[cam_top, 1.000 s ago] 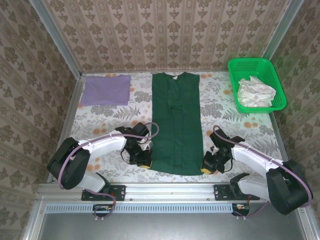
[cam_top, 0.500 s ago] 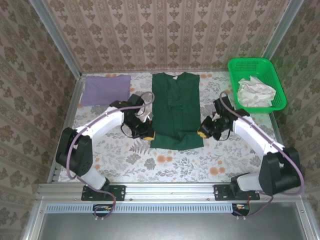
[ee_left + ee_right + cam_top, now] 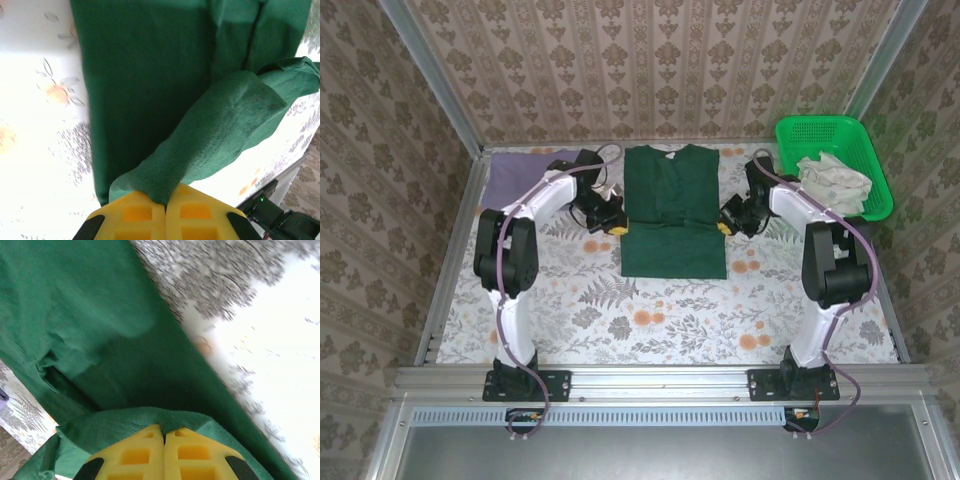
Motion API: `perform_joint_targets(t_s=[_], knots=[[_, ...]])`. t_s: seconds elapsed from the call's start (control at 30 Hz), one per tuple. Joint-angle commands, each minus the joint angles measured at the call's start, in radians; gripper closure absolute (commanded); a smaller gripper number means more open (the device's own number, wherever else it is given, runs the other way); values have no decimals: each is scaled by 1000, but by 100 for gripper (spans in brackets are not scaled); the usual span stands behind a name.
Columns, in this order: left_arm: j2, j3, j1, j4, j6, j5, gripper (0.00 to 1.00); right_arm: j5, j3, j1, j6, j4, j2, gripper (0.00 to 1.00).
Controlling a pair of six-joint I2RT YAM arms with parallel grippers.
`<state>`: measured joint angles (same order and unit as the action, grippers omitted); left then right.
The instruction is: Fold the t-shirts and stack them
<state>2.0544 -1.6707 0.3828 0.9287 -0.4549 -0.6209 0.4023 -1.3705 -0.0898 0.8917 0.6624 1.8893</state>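
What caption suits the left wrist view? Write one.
Left jaws pinch a fold of the dark green cloth t-shirt on the floral table.

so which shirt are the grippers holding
The dark green shirt in the middle: the left gripper and right gripper are each shut on an edge of it. The lilac shirt lies at the far left, in neither gripper.

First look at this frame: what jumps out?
The dark green t-shirt lies at far centre. The left gripper and right gripper are shut on its hem at either side, holding it doubled over itself. Next come the bright green basket in the far right corner, with white cloth inside, and the lilac t-shirt at far left.
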Motion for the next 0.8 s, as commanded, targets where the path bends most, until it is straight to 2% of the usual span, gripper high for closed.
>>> perform_joint_targets(t_s=[0.0, 0.2, 0.53, 0.7, 0.77], knots=[[75, -98, -24, 53, 18, -13, 100, -7, -97, -1, -31, 54, 73, 100], [183, -238, -47, 113, 32, -31, 100, -40, -231, -1, -68, 135, 176, 100], [289, -367, -56, 156, 48, -106, 96, -49, -335, 4, -51, 179, 260, 100], [335, -424, -82, 160, -17, -62, 96, -43, -425, 9, -33, 217, 316, 75], [330, -422, -92, 135, -58, -36, 93, -41, -467, 10, -33, 232, 334, 73]])
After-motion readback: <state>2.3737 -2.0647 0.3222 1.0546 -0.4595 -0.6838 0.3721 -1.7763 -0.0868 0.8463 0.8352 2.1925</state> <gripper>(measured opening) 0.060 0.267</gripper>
